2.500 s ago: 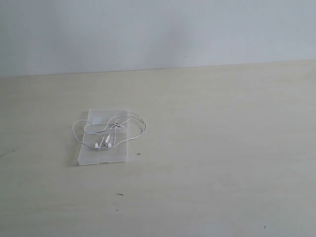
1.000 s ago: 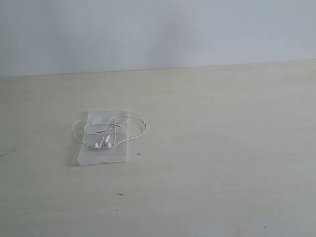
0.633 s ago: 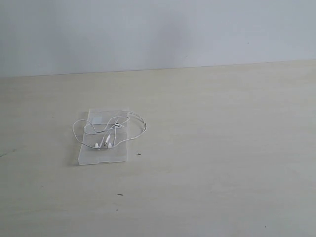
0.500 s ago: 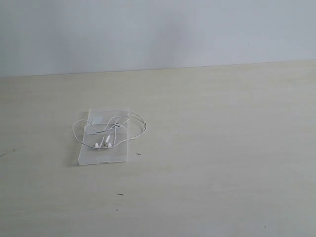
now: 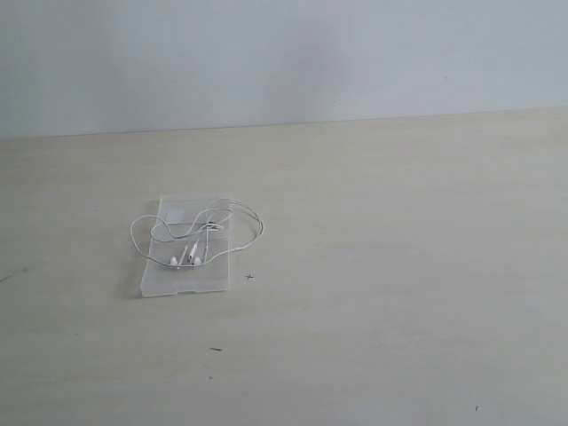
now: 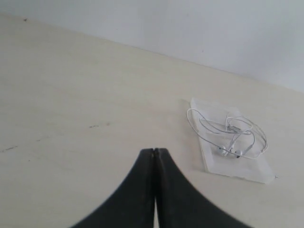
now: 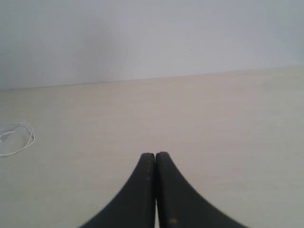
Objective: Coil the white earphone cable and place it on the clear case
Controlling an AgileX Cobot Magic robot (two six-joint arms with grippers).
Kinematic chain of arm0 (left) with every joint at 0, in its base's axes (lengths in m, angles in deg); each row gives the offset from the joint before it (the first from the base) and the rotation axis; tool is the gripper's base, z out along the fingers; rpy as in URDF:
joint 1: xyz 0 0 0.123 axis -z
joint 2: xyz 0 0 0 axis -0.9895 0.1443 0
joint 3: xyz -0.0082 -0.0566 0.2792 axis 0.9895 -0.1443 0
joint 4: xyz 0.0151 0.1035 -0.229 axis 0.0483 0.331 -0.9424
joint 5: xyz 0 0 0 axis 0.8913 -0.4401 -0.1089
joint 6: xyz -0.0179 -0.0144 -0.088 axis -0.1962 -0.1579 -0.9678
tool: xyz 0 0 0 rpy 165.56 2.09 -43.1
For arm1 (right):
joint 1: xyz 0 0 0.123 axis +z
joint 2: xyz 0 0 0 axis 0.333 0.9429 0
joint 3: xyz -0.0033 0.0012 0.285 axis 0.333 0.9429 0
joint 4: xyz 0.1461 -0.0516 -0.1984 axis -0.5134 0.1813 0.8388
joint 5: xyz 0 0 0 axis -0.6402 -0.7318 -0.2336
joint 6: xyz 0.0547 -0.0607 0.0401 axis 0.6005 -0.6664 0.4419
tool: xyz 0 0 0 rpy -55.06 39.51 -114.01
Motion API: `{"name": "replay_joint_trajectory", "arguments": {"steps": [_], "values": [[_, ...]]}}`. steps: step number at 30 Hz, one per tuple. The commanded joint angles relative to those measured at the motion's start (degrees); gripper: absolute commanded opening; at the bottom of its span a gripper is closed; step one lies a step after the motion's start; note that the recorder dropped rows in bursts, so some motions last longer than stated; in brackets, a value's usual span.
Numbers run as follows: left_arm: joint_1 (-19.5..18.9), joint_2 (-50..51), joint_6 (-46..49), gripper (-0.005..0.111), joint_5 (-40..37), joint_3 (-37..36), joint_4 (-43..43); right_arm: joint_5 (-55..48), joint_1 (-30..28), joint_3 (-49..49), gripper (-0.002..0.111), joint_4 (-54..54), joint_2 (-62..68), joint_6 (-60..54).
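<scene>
A pale, wood-grained table [image 5: 399, 266] is seen stretching back to a plain light wall [image 5: 284, 62], with the two meeting along a straight line at the far edge. On the left part of the table the clear case [image 5: 182, 279] is laid flat, its long side running from near to far. The white earphone cable [image 5: 190, 256] is found gathered in loose, uneven loops on top of the case; the two earbuds are rested side by side on the lid towards its near half, while one loop is spilled over the right edge of the case onto the table and another is bowed out just past its left edge. A small dark mark [image 5: 248, 276] is noted on the table just right of the case's near corner, and a second dark fleck [image 5: 215, 349] nearer still. The left gripper [image 6: 155, 151] is held clenched, fingertips pressed together with nothing between them, well apart from the case. The right gripper [image 7: 155, 154] is likewise clenched on nothing, over bare table to the right of the cable
</scene>
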Motion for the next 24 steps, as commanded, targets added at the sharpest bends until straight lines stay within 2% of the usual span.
{"name": "replay_joint_trajectory", "arguments": {"steps": [1, 5, 13, 24], "values": [[-0.21, -0.30, -3.00, 0.000, 0.23, -0.03, 4.07, 0.54, -0.31, 0.22, 0.000, -0.08, -0.33, -0.35], [-0.21, -0.30, -2.91, 0.000, 0.46, -0.03, 10.41, 0.54, -0.31, 0.22, 0.000, -0.08, -0.33, -0.35], [-0.21, -0.30, 7.54, 0.000, 0.46, -0.03, 10.17, 0.54, -0.31, 0.22, 0.000, -0.08, -0.33, -0.35], [-0.21, -0.30, 7.01, 0.000, 0.46, -0.03, 8.15, 0.54, -0.31, 0.22, 0.000, -0.07, -0.33, -0.29]]}}
